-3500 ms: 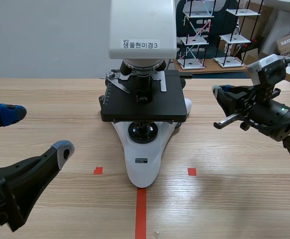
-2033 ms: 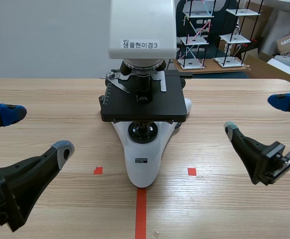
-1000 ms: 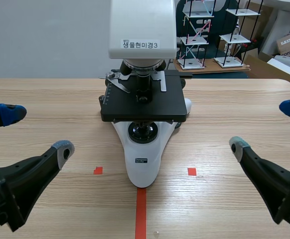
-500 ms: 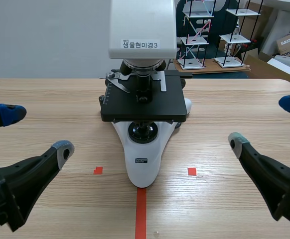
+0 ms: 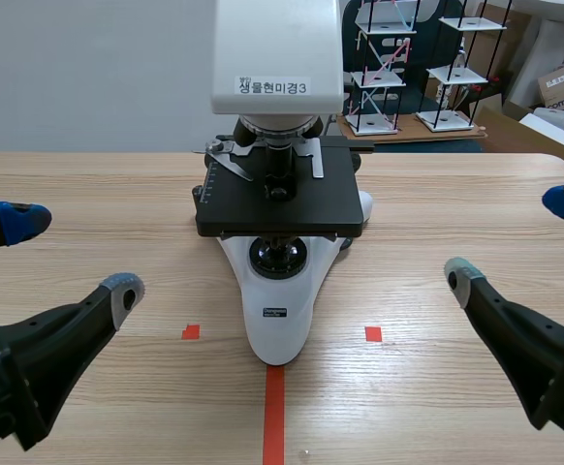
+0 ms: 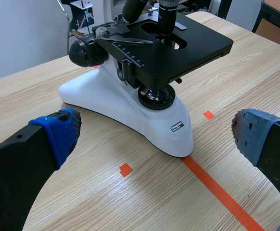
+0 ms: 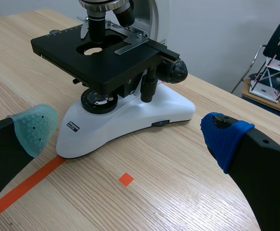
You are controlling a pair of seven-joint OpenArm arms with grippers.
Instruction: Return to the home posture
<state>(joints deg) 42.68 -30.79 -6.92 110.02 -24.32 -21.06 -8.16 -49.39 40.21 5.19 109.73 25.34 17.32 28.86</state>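
Wood-grain desk (image 5: 108, 184) fills most of the scene view. A white microscope (image 5: 277, 315) stands at the middle of the frame, with its black stage (image 5: 280, 205) above the foot and a printed label (image 5: 273, 86) on the white head at the top centre. An orange-red stripe (image 5: 274, 417) runs up from the bottom centre to the tip of the foot, and two small orange-red squares (image 5: 191, 332) (image 5: 373, 334) lie on either side of it.

The left pincer (image 5: 69, 254) sits in the lower left of the frame, well above the desk, spread wide and holding nothing. One blue-padded tip is at the left edge and a grey-padded tip is lower, nearer the centre. The right pincer (image 5: 513, 237) mirrors it in the lower right, also spread wide and empty, with a blue tip at the right edge and a grey-green tip further in. Both are well apart from the microscope.

In the left wrist view the microscope stands ahead of the pincer, seen through the gap between its two blue pads (image 6: 58, 134), with the stripe running under that gap. The right wrist view shows the same arrangement between a grey-green pad (image 7: 34, 127) and a blue one. Wire racks (image 5: 427, 68) stand beyond the desk in the upper right.
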